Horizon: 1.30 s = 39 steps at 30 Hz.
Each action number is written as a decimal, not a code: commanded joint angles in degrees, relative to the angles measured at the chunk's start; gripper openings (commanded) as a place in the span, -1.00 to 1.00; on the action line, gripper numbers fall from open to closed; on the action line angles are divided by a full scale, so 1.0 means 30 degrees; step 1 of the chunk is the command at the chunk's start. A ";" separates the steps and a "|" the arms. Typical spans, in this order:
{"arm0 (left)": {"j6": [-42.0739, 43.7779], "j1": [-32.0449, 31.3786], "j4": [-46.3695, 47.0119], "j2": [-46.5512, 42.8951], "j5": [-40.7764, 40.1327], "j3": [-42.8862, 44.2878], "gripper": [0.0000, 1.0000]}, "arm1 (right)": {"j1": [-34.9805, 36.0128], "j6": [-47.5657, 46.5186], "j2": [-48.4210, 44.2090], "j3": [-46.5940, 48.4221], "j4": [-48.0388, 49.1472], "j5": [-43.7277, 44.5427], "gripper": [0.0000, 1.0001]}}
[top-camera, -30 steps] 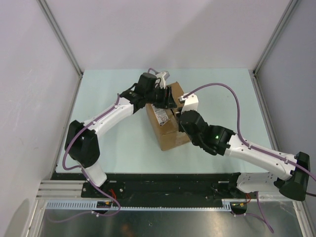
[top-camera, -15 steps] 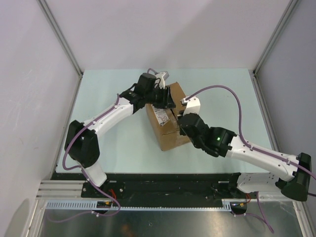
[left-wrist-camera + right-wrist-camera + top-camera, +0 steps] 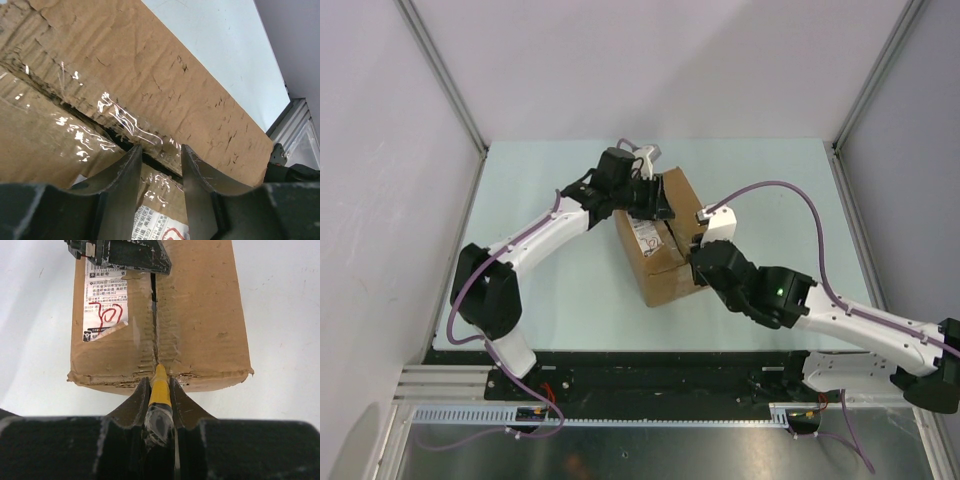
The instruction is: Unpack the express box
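Box (image 3: pixel 660 240) at middle of bench (image 3: pixel 580 300); right pincer (image 3: pixel 159 383) clamped on yellow knife (image 3: pixel 160 396), tip at seam's near end; left pincer (image 3: pixel 160 148) narrowly apart, empty, over far seam; judgement: run blade shallow, straight along seam, box pinned.

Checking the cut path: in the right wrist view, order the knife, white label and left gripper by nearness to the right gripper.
1. Yellow utility knife: clamped in the right gripper, tip at the express box's near edge.
2. White label: on the box top, left side.
3. Left gripper: at the box's far end.
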 commanded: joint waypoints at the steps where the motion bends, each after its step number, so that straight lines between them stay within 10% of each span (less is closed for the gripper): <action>1: 0.0256 0.0743 -0.1336 -0.0051 -0.1161 -0.0511 -0.12 | 0.0726 0.1007 -0.0954 -0.0497 -0.3494 -0.0383 -1.00; 17: 0.0110 0.1006 -0.1453 0.0038 -0.0228 0.0396 -0.12 | 0.0112 0.1301 -0.3974 -0.0497 -0.3728 0.1138 -1.00; 31: -0.0800 0.5631 -0.1424 -0.1399 0.1689 0.4647 0.44 | -0.3289 0.2883 -0.3975 -0.1374 -0.4608 -0.3337 -1.00; 39: 0.1543 0.7364 -0.1453 0.1410 -0.1688 0.3445 0.17 | -0.3462 0.3294 -0.2719 -0.2665 -0.4754 -0.4718 -1.00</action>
